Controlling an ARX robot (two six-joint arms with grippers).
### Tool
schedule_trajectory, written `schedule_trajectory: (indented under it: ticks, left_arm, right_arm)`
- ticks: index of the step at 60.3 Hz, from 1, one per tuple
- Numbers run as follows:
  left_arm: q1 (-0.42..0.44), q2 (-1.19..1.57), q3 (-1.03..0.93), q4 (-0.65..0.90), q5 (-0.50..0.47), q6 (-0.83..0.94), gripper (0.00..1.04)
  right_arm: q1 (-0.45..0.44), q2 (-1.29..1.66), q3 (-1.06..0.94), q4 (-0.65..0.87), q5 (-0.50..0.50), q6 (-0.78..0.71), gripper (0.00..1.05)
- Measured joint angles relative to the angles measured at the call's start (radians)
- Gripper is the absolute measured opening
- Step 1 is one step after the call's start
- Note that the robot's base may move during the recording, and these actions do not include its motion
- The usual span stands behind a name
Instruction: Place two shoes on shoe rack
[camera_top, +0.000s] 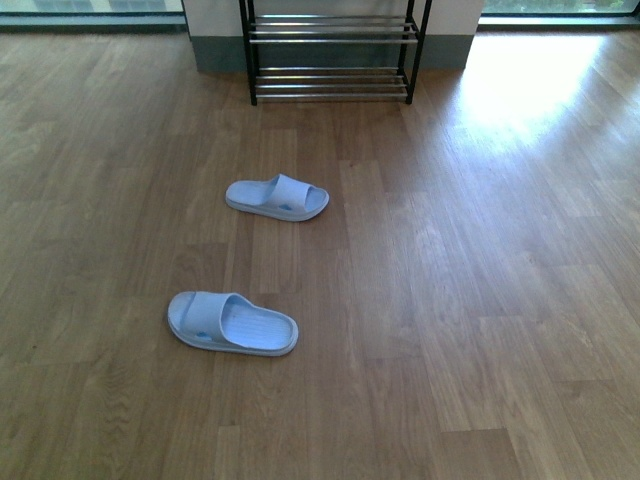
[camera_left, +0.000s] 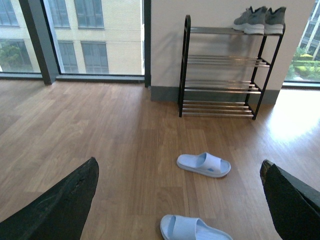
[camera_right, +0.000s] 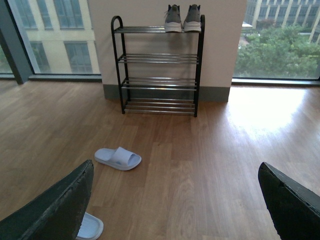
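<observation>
Wood floor (camera_top: 480, 300), far wall: we log the sneakers (camera_right: 192, 19) atop the shoe rack (camera_right: 157, 57), likely light, soft mesh on stiff soles, pinch at the heel collar; left claw (camera_left: 178, 167) and right claw (camera_right: 176, 164) wide, empty.

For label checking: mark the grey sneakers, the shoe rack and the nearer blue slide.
grey sneakers (camera_right: 173, 19): right wrist view, grey upper of one shoe.
shoe rack (camera_right: 157, 58): right wrist view, second-tier rods.
nearer blue slide (camera_top: 215, 313): front view, its strap.
</observation>
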Motion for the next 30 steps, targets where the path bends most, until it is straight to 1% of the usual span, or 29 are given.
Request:
schedule_trajectory:
  ticks: [30]
  left_arm:
    - [0.000, 0.000, 0.000, 0.000, 0.001, 0.000, 0.95]
  right_arm:
    - [0.000, -0.001, 0.000, 0.000, 0.002, 0.000, 0.95]
